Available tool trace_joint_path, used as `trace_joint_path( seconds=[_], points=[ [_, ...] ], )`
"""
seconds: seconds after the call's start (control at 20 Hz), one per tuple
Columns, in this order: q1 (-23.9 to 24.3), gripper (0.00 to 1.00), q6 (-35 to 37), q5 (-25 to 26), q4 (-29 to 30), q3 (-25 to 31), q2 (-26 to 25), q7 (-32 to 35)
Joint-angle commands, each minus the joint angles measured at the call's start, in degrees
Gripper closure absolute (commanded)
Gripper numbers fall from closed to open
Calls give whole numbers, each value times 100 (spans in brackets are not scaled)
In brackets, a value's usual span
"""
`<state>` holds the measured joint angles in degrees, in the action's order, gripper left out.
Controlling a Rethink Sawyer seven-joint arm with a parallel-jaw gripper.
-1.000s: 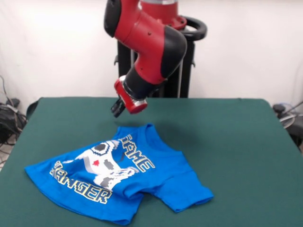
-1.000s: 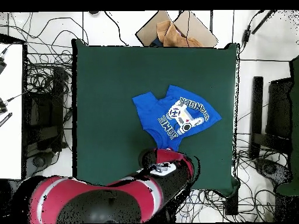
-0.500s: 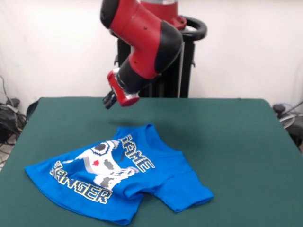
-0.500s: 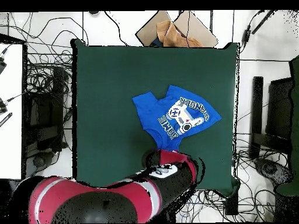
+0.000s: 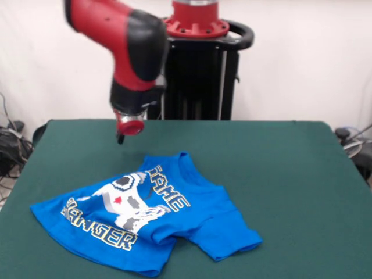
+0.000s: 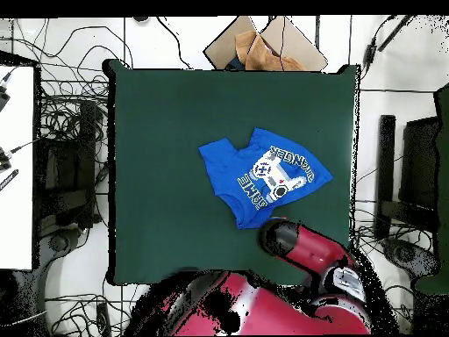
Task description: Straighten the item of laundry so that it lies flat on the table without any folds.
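My red-and-black gripper (image 5: pixel 121 138) (fingers' state I cannot tell) hangs above the dark green felt table (image 5: pixel 279 168), clear of the rumpled bright blue printed T-shirt (image 5: pixel 148 212).

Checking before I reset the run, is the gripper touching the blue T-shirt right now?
Apart. The front view shows the gripper hanging in the air above the green table, with bare cloth visible between its tip and the blue T-shirt collar.

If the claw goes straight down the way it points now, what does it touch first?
Probably bare table, just beyond the shirt; the claw points down beside the collar, though depth is uncertain.
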<state>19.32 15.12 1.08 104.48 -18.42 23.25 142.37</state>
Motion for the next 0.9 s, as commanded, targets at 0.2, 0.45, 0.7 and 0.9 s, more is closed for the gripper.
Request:
trace_joint_path(
  seconds=[0.2,0.45,0.7,0.9],
  points=[
    [995,100,-301,689,395,2311,632,-697],
    [1207,100,-113,1131,234,2444,620,-714],
    [1192,100,-53,1506,80,2425,615,-609],
    [1233,100,12,1622,22,2493,599,-504]
  ],
)
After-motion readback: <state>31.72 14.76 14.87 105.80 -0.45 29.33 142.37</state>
